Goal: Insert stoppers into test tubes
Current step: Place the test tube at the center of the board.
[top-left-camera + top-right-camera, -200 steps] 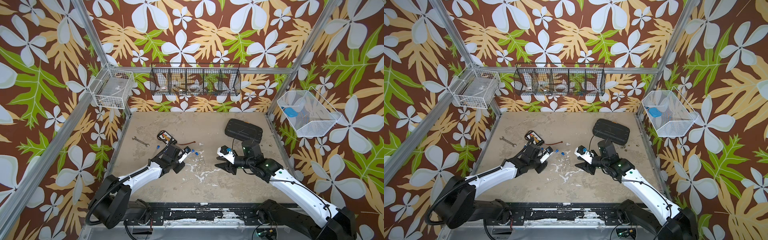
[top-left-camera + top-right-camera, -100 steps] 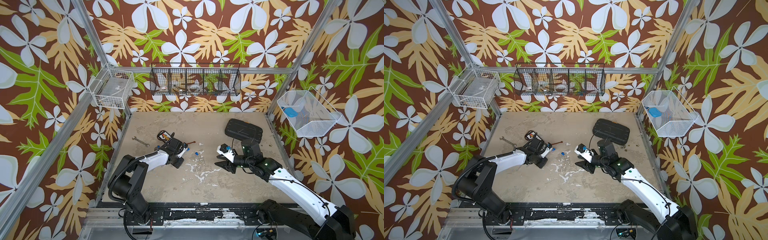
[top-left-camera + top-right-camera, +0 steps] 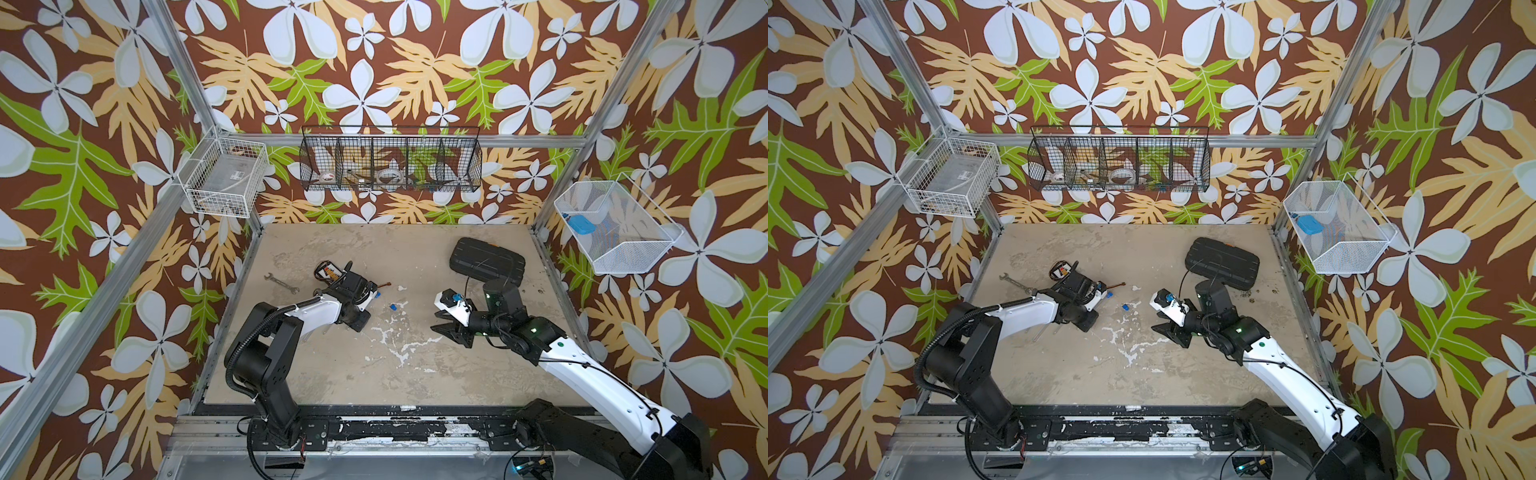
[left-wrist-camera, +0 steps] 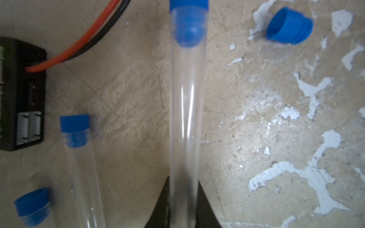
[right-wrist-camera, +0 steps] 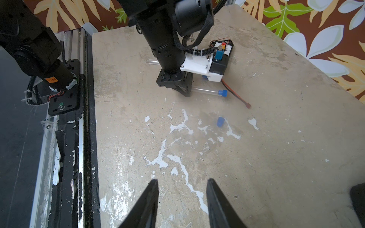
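My left gripper point(image 4: 183, 199) is shut on a clear test tube point(image 4: 186, 118), which has a blue stopper point(image 4: 188, 23) seated in its mouth. In the right wrist view that left gripper point(image 5: 184, 91) points down at the table and the tube point(image 5: 205, 91) sticks out sideways, low over the surface. A second stoppered test tube point(image 4: 79, 158) lies beside it, and another blue stopper point(image 4: 32, 205) shows at the frame edge. One loose stopper point(image 3: 392, 306) lies on the table between the arms. My right gripper point(image 5: 182, 180) is open and empty above the table's middle.
A black boxy device with red and black wires point(image 4: 21, 94) lies by the tubes. A silver wrench point(image 3: 282, 284) lies far left and a black case point(image 3: 486, 259) far right. Wire baskets hang on the walls; the right one point(image 3: 615, 249) holds a flat blue piece.
The left arm has lowered its gripper to the table, shifting it slightly sideways, with the tube still in it. The right arm has not moved.
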`<state>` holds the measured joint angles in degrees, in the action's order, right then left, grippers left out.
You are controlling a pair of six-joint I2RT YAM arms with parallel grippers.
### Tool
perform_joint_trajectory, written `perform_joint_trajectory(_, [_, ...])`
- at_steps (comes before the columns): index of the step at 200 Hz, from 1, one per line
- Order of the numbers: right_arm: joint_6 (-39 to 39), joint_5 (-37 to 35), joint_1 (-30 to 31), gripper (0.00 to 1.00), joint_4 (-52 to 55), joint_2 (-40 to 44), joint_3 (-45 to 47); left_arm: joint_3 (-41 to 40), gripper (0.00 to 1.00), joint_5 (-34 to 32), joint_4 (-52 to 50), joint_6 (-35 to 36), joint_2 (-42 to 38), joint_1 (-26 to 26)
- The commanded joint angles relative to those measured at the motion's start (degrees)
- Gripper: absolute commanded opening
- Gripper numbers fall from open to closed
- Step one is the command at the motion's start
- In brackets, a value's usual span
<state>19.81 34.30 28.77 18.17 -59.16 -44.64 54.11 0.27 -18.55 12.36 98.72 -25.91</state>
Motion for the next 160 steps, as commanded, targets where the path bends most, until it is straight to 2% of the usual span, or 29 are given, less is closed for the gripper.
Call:
perform_joint_trajectory(1, [0.2,-0.2,0.0,0.42,0.1,0.3,0.1,-0.3,0.2,-2.1,-6.0,-0.1,1.0,0.2])
perform_joint_trajectory(43, [0.1,-0.2,0.0,0.42,0.3,0.8,0.4,0.1,0.27,-2.2,-6.1,-0.1,0.6,0.2])
perform_joint_trajectory(83, [-0.8,-4.3,-0.4,0.43,-0.1,1.7,0.7,1.0,0.3,-2.1,-5.6,-0.5,-1.9,0.2])
perform_joint_trajectory(97, [-2.5,-7.9,-1.4,0.43,-0.4,2.0,0.9,1.1,0.32,-0.7,-4.2,-0.8,-4.3,0.3])
perform_joint_trajectory(134, [-9.6,-24.5,-2.7,0.45,1.3,0.5,1.9,-1.1,0.32,3.2,2.5,-3.2,-12.9,0.2])
perform_joint_trajectory(160, [-10.5,-30.5,-8.2,0.45,1.1,-2.2,2.5,-4.7,0.32,5.1,10.8,-4.5,-20.6,0.2])
